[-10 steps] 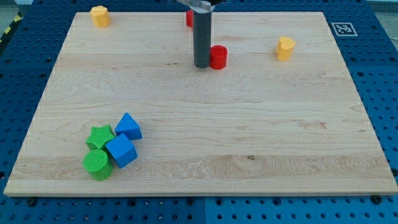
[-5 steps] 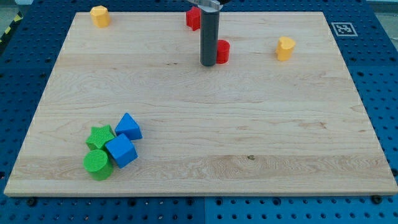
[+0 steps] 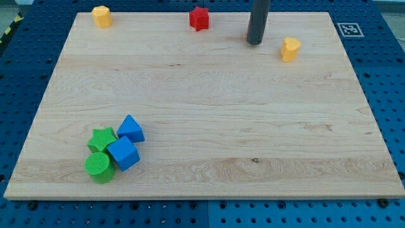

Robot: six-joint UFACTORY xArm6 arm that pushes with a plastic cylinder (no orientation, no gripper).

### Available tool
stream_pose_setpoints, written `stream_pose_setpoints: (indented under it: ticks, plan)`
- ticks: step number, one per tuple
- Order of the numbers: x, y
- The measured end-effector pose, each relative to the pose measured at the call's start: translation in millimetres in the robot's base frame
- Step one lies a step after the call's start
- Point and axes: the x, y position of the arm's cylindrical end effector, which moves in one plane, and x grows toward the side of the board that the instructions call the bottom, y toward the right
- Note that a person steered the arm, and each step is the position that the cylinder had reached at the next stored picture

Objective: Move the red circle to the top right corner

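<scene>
Tip rests near the board's top edge, just left of the yellow block, right of the red star. Red circle: I cannot see it. No fingers fitted.

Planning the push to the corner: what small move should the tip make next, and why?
Probably a short slide left and toward the top edge, to get round to the circle's left side and then push it right: no red circle shows, so it may sit hidden behind my tip, left of the yellow block.
</scene>
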Motion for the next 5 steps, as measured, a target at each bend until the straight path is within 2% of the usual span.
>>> stream_pose_setpoints:
  ticks: [3,5]
  plan:
    - [-10.9,-44.1]
    - [-46.3,-45.3]
